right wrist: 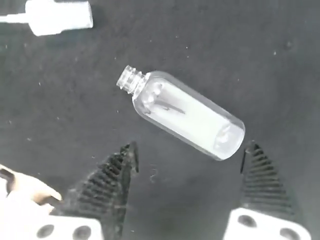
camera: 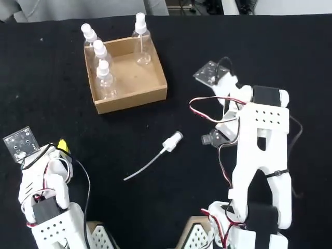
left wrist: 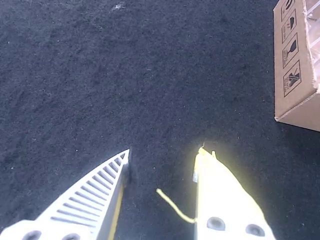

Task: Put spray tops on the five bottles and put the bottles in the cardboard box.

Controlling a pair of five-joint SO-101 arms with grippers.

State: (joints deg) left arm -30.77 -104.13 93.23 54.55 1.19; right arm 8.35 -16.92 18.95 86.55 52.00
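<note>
A clear bottle (right wrist: 182,115) without a top lies on its side on the black cloth. My right gripper (right wrist: 191,147) hangs just above it, open, one finger on each side of its base end. A loose white spray top (right wrist: 60,17) lies beyond the bottle's neck; in the high view this spray top (camera: 173,141) trails a long thin tube towards the front left. The cardboard box (camera: 150,94) at the back left holds several upright bottles with tops, one of them (camera: 105,80) near its front wall. My left gripper (left wrist: 162,155) is open and empty, low over the cloth at the front left.
The right arm (camera: 259,135) stretches over the right half of the table and covers the lying bottle from above. A corner of the box (left wrist: 300,60) stands well ahead of my left gripper. Bare black cloth lies between the box and the left arm (camera: 44,197).
</note>
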